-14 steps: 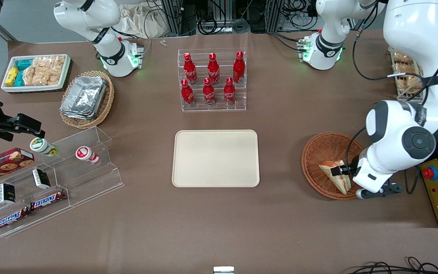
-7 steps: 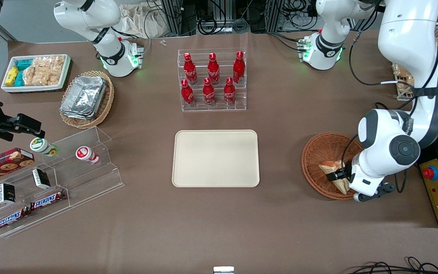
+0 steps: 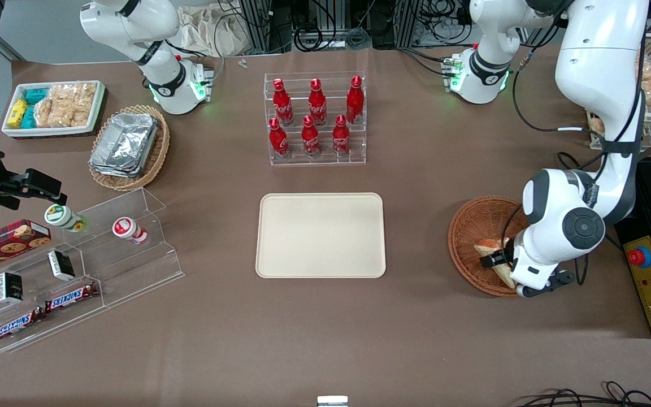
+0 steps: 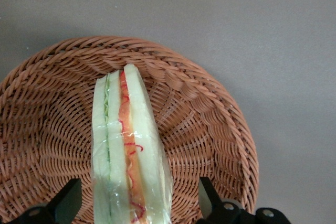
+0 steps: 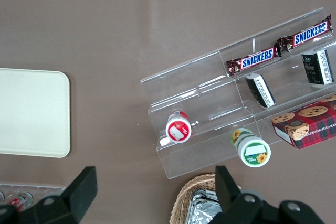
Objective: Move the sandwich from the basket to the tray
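Note:
The sandwich (image 4: pixel 128 145) stands on edge in the round reddish-brown basket (image 4: pixel 210 103), its wrapped white bread and orange filling facing up. My left gripper (image 4: pixel 137 203) is open over the basket, one black finger on each side of the sandwich with a gap to each. In the front view the gripper (image 3: pixel 495 261) and wrist cover only part of the sandwich (image 3: pixel 488 246) inside the basket (image 3: pixel 469 226). The cream tray (image 3: pixel 320 234) lies bare at the table's middle, well apart from the basket toward the parked arm's end.
A rack of red bottles (image 3: pixel 315 118) stands farther from the front camera than the tray. A yellow control box with a red button (image 3: pixel 650 277) lies beside the basket. A clear stepped shelf (image 3: pixel 88 265) with snacks sits toward the parked arm's end.
The left arm's wrist has shifted toward the tray over the basket, bringing the open fingers astride the sandwich and hiding more of it. The sandwich has stayed in the basket.

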Controlling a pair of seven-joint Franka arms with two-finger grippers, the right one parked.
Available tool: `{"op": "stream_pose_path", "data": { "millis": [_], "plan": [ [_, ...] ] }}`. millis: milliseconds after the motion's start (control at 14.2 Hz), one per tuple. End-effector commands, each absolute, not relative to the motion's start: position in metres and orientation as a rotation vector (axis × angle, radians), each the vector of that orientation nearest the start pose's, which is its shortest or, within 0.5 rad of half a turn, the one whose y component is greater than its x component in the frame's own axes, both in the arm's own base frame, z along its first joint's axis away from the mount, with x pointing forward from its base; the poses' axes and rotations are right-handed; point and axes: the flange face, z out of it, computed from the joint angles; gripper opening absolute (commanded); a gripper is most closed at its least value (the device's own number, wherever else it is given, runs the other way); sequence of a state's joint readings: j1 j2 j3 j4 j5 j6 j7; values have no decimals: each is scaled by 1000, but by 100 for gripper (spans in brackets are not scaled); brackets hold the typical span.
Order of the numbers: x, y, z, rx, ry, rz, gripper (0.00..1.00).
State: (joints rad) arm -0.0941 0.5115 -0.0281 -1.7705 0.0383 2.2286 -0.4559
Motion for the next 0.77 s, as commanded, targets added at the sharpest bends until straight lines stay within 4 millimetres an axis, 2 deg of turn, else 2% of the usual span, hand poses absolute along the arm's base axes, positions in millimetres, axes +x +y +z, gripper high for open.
{"op": "stream_pose_path", "data": {
  "millis": [0,211,282,352,423,493,563,704],
  "plan": [
    [646,-77,252,-3053,-530,48,100],
    [647,-78,236,-3031,-650,44,100],
    [648,-78,237,-3026,-683,40,97],
    [649,-79,237,-3026,-688,35,73],
    [650,-79,238,-3025,-693,35,36],
    [651,-79,241,-3026,-714,28,12],
    [654,-79,244,-3017,-756,15,1],
    [659,-85,251,-2998,-838,-10,0]
  ]
}}
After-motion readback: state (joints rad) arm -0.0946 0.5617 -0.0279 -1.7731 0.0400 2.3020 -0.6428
